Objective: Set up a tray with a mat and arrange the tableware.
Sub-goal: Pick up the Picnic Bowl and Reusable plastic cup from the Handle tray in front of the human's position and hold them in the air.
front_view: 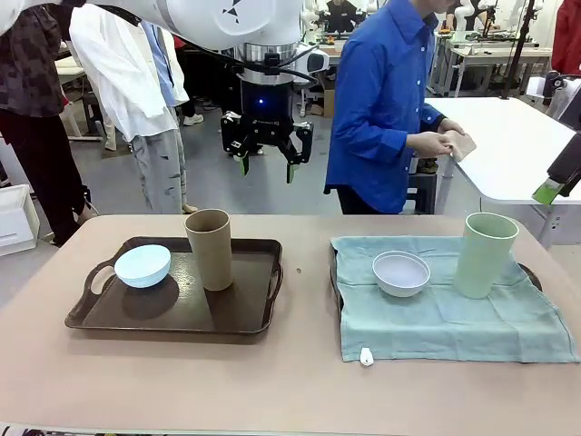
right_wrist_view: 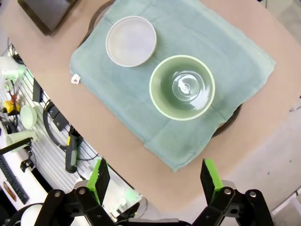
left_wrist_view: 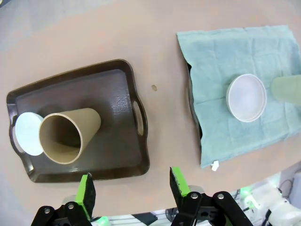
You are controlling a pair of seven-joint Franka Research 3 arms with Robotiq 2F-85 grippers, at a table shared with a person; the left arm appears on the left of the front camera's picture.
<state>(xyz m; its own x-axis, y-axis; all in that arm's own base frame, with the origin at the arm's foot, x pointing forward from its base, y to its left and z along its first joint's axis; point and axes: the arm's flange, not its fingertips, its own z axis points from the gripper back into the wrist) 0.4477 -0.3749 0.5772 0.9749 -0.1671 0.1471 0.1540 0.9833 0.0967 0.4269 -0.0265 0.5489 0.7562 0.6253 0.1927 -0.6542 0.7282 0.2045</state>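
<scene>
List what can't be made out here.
- Right-hand tray: front view, the teal mat covers all but its edges.
- Pale green cup: left wrist view, cut by right edge.
- Light blue bowl: same view, partly behind brown cup.
- White tag on mat corner: front view, too small to read.
- Item in person's hands: front view, too small.

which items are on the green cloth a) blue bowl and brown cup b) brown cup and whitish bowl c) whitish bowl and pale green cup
c: the whitish-grey bowl and pale green cup stand on the mat, while the light blue bowl and brown cup sit in the bare dark tray.
</scene>
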